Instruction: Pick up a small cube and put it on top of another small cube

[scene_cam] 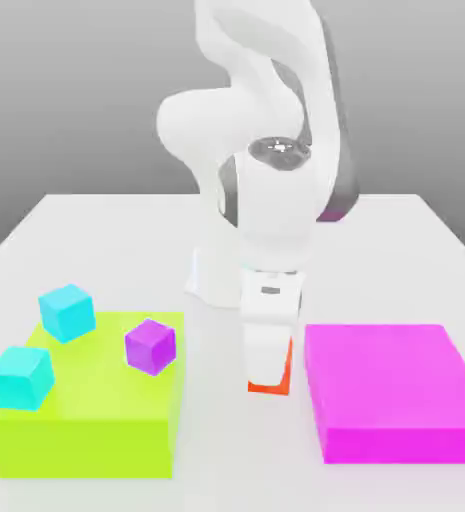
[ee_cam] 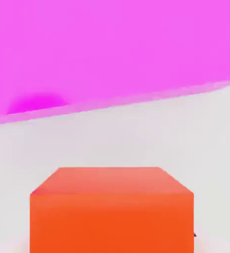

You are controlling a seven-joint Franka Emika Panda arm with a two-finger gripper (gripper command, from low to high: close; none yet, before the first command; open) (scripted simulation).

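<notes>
In the exterior view the white arm [scene_cam: 266,180] reaches straight down over the white table [scene_cam: 96,240], and its gripper [scene_cam: 270,375] is pinched on the small orange-red cube [scene_cam: 284,380], whose visible edge and underside peek out beside and below the white fingers [scene_cam: 264,350]. The cube sits low over the table, just beside the flat magenta slab [scene_cam: 391,390], on the side of the slab that faces the lime-green block [scene_cam: 86,410]; whether it touches the table cannot be told. The lime-green block lies well apart from the cube, toward the exterior view's left, and carries three cubes on its top: a purple cube [scene_cam: 150,346] nearest the orange-red cube, and two cyan cubes, one [scene_cam: 67,312] at the far corner and one [scene_cam: 21,377] at the near corner. In the hand view the orange-red cube [ee_cam: 112,212] fills the foreground, a strip of white table [ee_cam: 136,133] lies beyond it, and the magenta slab [ee_cam: 112,49] spreads behind that.
</notes>
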